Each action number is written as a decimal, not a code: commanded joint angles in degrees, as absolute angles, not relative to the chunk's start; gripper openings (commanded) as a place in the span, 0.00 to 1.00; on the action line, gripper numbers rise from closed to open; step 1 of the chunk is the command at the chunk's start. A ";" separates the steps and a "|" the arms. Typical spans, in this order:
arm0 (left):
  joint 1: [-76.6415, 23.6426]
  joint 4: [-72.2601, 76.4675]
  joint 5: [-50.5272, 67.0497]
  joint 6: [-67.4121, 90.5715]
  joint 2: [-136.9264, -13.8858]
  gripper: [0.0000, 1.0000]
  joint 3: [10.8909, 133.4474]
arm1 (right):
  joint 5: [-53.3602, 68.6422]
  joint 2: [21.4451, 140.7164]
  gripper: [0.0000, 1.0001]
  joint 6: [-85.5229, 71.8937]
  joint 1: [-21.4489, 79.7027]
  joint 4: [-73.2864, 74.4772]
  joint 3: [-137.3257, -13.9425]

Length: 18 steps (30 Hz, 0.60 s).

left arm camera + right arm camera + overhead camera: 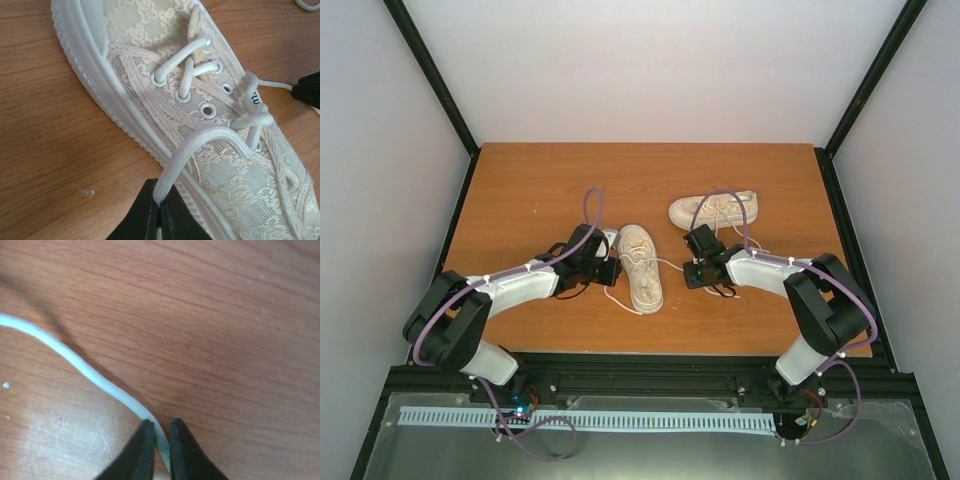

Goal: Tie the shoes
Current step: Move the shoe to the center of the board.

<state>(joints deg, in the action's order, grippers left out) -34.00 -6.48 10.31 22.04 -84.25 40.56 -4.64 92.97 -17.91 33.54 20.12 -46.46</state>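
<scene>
- Cream canvas is showing in the nearer shoe (642, 267), which is lying at the middle of the bench (520, 190) with its long axis running away from the robot. The second shoe (713, 210) is lying crosswise farther back and to the right, apart from both hands.
- Sitting just beside the sole on the shoe's left, the left hand (159, 200) is pinching the left lace (200, 142) with its fingers fully together. That lace is arching up from the fingertips, over the rubber edge, to the eyelets.
- On the shoe's right and a little farther off, the right hand (161, 432) is hanging low over bare wood. Its fingers are standing nearly together, with the right lace (75, 362) running between them and seemingly gripped.
- So the shoe is lying between the two hands, with one lace going out to each side, across its long axis.
- Judging from this, the next move is asking each hand to pull its lace outward, away from the shoe, to draw the crossed laces tight. The left hand is nearer the eyelets.
</scene>
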 commanded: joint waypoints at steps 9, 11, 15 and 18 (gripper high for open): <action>-33.57 -6.08 3.26 27.29 -80.18 0.01 38.54 | -16.52 83.49 0.03 -21.57 33.11 17.20 -43.24; -33.57 -6.60 1.35 28.39 -79.67 0.01 37.86 | -16.94 81.72 0.03 -21.99 31.72 16.70 -42.66; -33.57 -6.51 -0.69 29.82 -78.82 0.01 36.59 | -16.10 78.65 0.03 -22.42 29.04 15.92 -40.96; -33.57 -7.74 -2.69 30.74 -78.92 0.01 37.22 | -15.37 77.35 0.03 -22.52 27.74 16.00 -40.14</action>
